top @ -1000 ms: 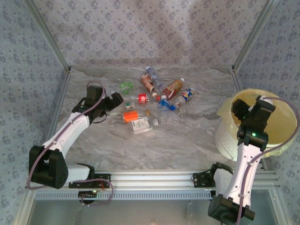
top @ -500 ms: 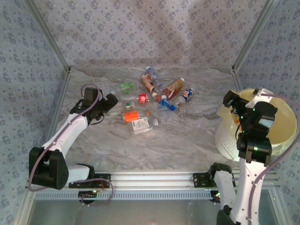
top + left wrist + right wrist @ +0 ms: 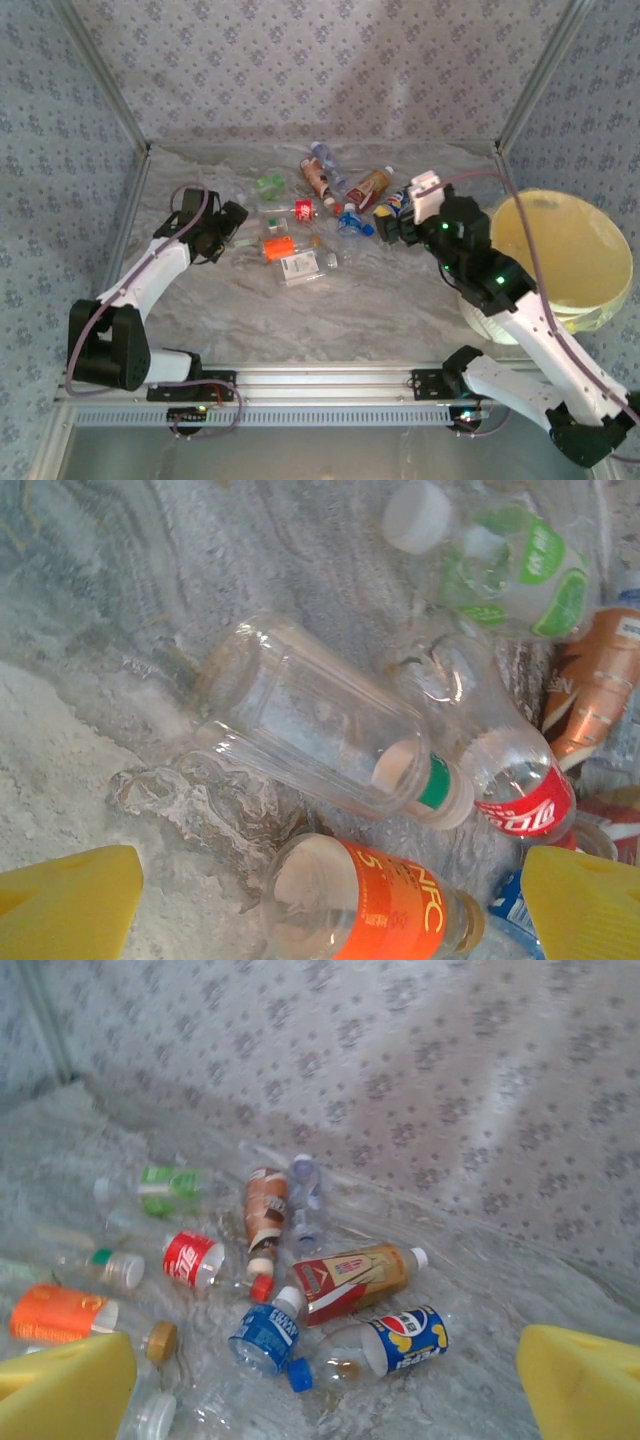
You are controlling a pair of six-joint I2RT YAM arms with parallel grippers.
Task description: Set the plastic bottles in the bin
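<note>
Yellow right fingers [image 3: 62, 1388], spread empty, returned from your 3 o'clock pale-yellow round bin [image 3: 572, 250]; left fingers [image 3: 66, 900] spread over clear plastic bottles [image 3: 320, 730].

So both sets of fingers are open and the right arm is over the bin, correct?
Not over the bin. The top view shows the right fingers at the edge of the plastic bottles, left of the bin. Both sets are open, as you said.

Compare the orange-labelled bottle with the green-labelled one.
The orange-labelled bottle wears a solid orange wrap; the green-labelled bottle a green-and-white one. The green one's cap is white; the orange one's looks gold. The green one lies farther back on the table than the orange one. Both are clear, lying on their sides.
</note>
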